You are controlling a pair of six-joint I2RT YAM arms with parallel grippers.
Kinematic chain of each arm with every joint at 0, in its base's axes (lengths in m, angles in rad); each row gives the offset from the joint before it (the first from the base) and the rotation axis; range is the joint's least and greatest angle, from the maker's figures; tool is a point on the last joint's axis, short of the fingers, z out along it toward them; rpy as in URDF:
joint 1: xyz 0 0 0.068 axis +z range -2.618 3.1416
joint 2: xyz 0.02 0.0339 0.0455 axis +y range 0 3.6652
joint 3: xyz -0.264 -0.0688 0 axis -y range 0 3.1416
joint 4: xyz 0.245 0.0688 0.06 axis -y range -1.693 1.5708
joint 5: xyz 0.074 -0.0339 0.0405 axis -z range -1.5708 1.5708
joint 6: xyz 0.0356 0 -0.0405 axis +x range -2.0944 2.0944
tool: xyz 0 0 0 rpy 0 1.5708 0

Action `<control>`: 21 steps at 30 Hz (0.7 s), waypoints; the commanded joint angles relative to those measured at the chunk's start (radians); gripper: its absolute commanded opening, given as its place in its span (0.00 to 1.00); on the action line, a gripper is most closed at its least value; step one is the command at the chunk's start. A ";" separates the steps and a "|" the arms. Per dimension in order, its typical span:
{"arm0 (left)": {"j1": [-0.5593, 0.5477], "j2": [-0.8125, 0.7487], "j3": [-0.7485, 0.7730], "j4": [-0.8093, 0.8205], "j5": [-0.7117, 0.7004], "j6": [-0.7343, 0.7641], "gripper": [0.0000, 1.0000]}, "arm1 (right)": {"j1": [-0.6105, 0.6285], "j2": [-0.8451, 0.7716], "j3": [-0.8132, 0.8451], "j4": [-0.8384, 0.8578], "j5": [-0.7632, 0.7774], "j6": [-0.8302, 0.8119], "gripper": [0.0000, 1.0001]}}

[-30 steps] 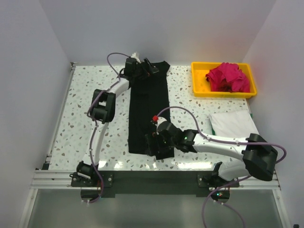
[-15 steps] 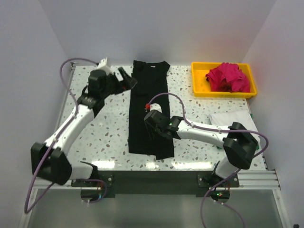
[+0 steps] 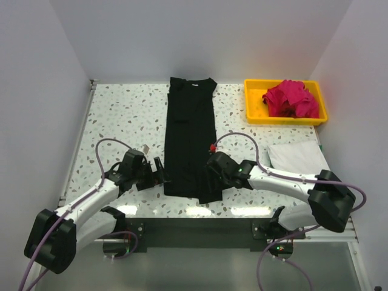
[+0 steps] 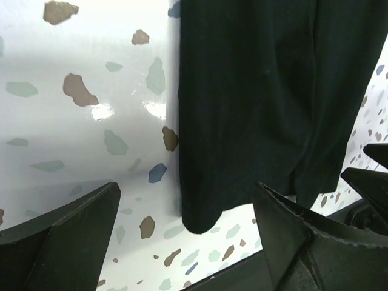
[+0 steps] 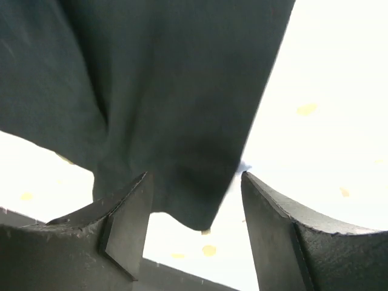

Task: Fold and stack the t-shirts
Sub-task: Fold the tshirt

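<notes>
Left jaws gaped wide, empty, beside near left corner of black t-shirt (image 3: 190,139). Right jaws gaped, empty, at its near right corner. Shirt lay flat on table (image 3: 121,121); magenta shirt (image 3: 291,99) in yellow tray (image 3: 254,112), white shirt (image 3: 297,156) at right.

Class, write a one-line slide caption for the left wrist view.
Open left gripper framing a corner of the black t-shirt on the speckled table.

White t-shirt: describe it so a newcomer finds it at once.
Start at the yellow tray in the far right corner. Just nearer than it, by the right edge, lies the white t-shirt, flat. It is the only pale cloth: the magenta shirt is heaped in the tray, the black shirt stretches down the middle.
</notes>
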 commanded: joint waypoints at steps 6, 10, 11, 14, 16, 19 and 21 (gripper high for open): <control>-0.076 0.011 -0.048 0.056 0.027 -0.074 0.79 | -0.009 -0.171 -0.161 0.061 -0.092 0.151 0.58; -0.103 0.046 -0.059 0.072 0.007 -0.079 0.70 | -0.026 -0.208 -0.218 0.094 -0.100 0.174 0.54; -0.105 0.060 -0.059 0.074 0.007 -0.081 0.65 | -0.031 -0.208 -0.229 0.095 -0.109 0.177 0.54; -0.122 0.075 -0.059 0.074 -0.019 -0.090 0.58 | -0.032 -0.205 -0.253 0.116 -0.127 0.185 0.52; -0.128 0.084 -0.064 0.079 -0.041 -0.094 0.54 | -0.034 -0.201 -0.270 0.159 -0.143 0.194 0.51; -0.134 0.106 -0.070 0.105 -0.041 -0.091 0.42 | -0.037 -0.184 -0.286 0.207 -0.172 0.206 0.47; -0.136 0.130 -0.076 0.120 -0.036 -0.079 0.31 | -0.038 -0.164 -0.295 0.224 -0.189 0.209 0.43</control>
